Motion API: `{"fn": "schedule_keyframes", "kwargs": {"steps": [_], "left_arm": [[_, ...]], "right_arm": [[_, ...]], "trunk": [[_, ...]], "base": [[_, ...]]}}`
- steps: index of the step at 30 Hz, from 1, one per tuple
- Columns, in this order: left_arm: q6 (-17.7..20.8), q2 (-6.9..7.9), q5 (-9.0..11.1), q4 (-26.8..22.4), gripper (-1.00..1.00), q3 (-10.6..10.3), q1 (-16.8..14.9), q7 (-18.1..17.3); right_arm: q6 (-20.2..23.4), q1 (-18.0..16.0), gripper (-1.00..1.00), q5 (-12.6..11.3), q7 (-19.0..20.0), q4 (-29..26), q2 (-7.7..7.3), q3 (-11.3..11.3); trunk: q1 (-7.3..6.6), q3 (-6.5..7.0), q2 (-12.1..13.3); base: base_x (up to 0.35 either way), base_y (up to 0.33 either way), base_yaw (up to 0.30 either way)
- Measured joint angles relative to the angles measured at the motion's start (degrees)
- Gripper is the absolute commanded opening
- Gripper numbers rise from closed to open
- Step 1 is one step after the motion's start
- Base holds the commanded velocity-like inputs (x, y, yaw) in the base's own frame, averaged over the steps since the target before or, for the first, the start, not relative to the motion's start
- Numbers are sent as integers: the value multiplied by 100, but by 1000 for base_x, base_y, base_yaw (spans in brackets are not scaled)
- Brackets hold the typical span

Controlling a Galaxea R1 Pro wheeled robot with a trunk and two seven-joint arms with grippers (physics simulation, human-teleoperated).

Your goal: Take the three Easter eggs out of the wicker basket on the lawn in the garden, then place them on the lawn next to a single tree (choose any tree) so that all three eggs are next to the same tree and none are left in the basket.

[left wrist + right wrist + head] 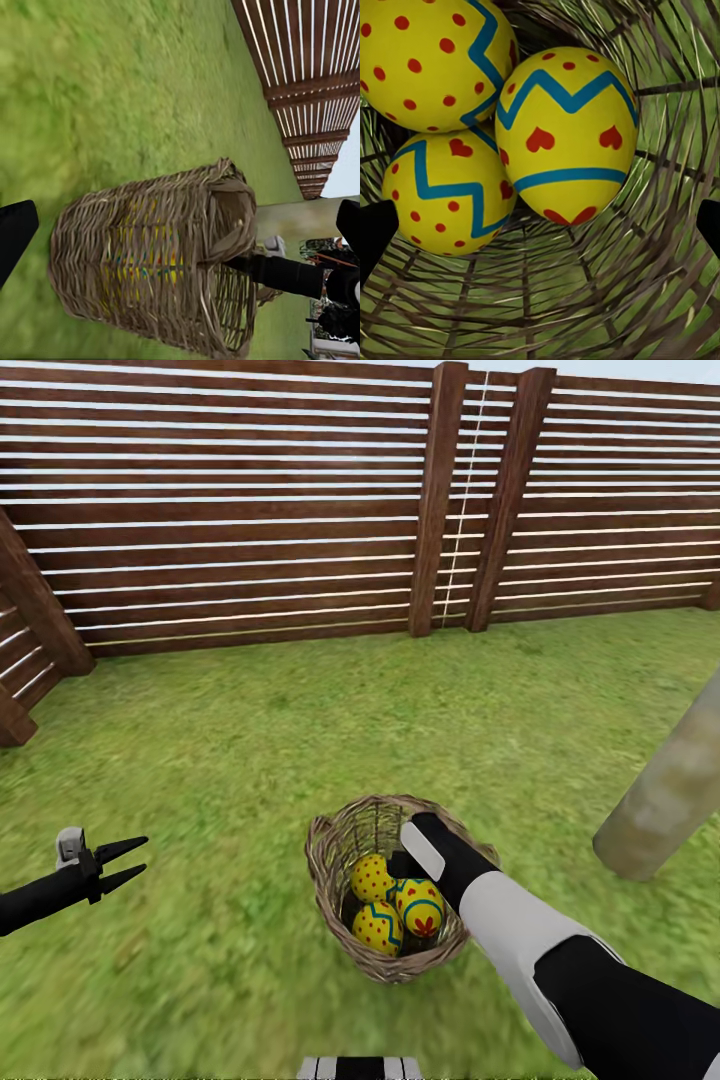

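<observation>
Lawn (pixel 250 740) before slatted fence (pixel 250 510)

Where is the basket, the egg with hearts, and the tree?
wicker basket (pixel 322 857): head view, left braided rim.
egg with hearts (pixel 566 135): right wrist view, its middle.
tree (pixel 668 792): head view, lower trunk.

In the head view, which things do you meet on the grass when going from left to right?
left gripper → wicker basket holding the three Easter eggs → tree
</observation>
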Motion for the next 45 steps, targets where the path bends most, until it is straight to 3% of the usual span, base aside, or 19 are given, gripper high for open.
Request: {"fn": "schedule_keyframes", "kwargs": {"steps": [24,37,45], "left_arm": [[-1,9,0,0,100,0,0,-1],[-1,9,0,0,100,7,0,-1],[0,9,1,0,100,9,-1,-4]], "right_arm": [[-162,-3,100,0,-17,-24,0,0],[-385,-193,100,-1,-38,-22,0,0],[-397,-252,100,-2,-44,-24,0,5]], "trunk": [[62,-532,-32],[95,-820,-50],[95,-821,-50]], "base": [[0,0,0],[0,0,0],[0,0,0]]}}
